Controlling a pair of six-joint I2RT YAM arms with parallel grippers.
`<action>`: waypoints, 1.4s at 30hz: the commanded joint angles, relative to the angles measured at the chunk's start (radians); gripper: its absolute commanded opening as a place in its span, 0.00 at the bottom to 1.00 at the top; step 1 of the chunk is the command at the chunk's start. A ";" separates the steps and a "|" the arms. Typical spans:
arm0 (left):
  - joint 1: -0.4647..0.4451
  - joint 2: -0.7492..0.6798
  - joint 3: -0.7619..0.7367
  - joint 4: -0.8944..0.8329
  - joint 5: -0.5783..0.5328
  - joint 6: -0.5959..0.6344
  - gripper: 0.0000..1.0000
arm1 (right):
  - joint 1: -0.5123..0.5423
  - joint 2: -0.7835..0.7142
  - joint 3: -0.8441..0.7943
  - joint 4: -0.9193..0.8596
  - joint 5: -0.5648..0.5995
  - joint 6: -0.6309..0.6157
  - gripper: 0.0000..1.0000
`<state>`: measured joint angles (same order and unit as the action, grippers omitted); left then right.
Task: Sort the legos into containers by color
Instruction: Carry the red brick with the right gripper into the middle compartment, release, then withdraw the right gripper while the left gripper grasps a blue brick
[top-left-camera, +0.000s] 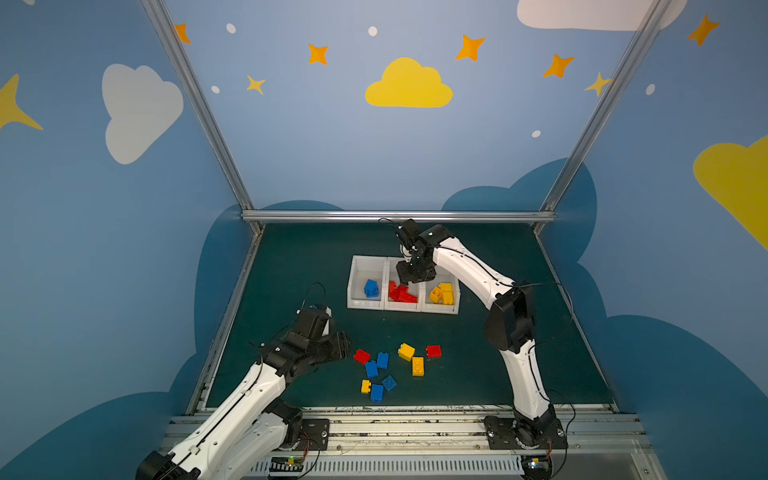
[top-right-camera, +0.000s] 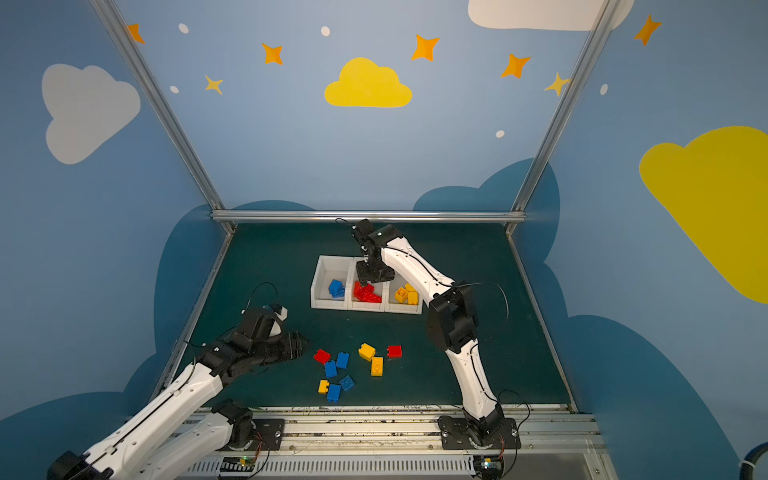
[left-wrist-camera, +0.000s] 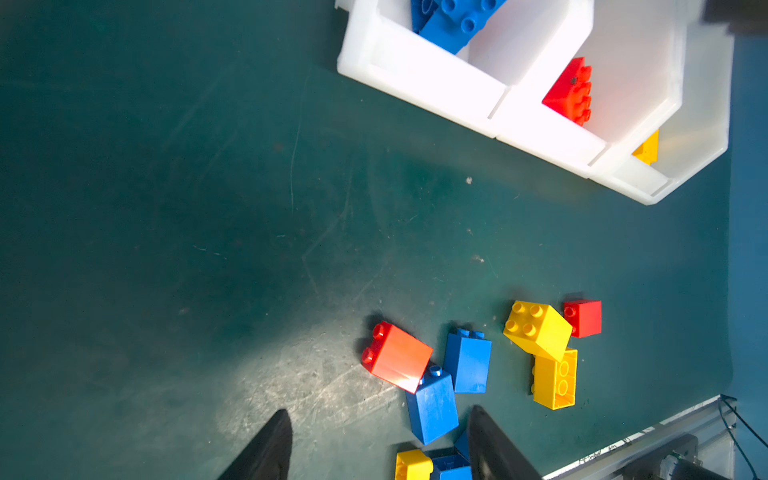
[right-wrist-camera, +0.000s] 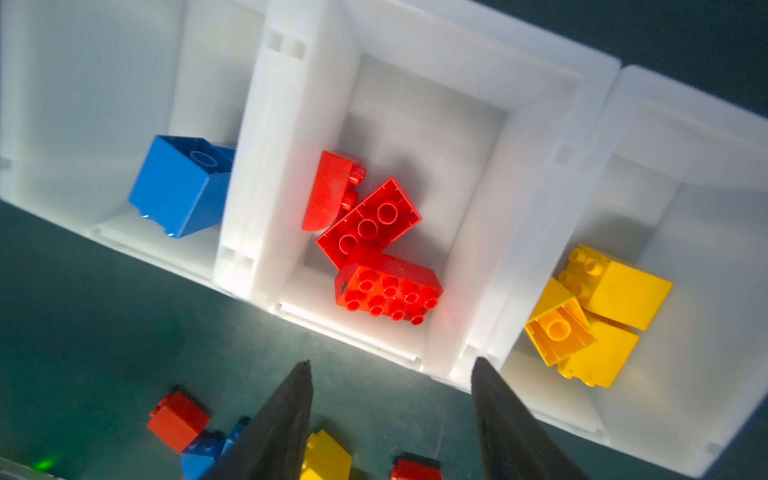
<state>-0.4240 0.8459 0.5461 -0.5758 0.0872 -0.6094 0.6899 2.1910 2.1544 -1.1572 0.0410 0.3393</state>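
The left gripper (left-wrist-camera: 380, 409) is held parted and empty just beside nine loose legos (top-left-camera: 382, 360) on the mat (top-left-camera: 291, 282): four blue, three yellow, two red. The right gripper (right-wrist-camera: 392, 361) is spread, empty, above the middle of three white containers (top-left-camera: 402, 307), where three red legos (right-wrist-camera: 386, 286) are counted; three yellow legos (right-wrist-camera: 623, 291) lie rightward, at least two blue legos (left-wrist-camera: 453, 25) leftward.

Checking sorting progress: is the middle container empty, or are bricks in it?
Not empty: the right wrist view shows three red legos lying in the middle container, and no other colour there.
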 joint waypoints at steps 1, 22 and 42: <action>-0.014 0.015 0.030 -0.005 0.007 0.023 0.67 | -0.001 -0.096 0.014 -0.027 -0.006 0.012 0.62; -0.263 0.330 0.186 0.052 -0.050 0.017 0.67 | -0.029 -0.671 -0.722 0.153 0.004 0.152 0.64; -0.421 0.778 0.439 -0.075 -0.098 0.038 0.59 | -0.064 -0.987 -1.118 0.209 0.098 0.232 0.65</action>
<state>-0.8299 1.5963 0.9623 -0.5865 0.0174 -0.5804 0.6300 1.2266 1.0500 -0.9607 0.1013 0.5522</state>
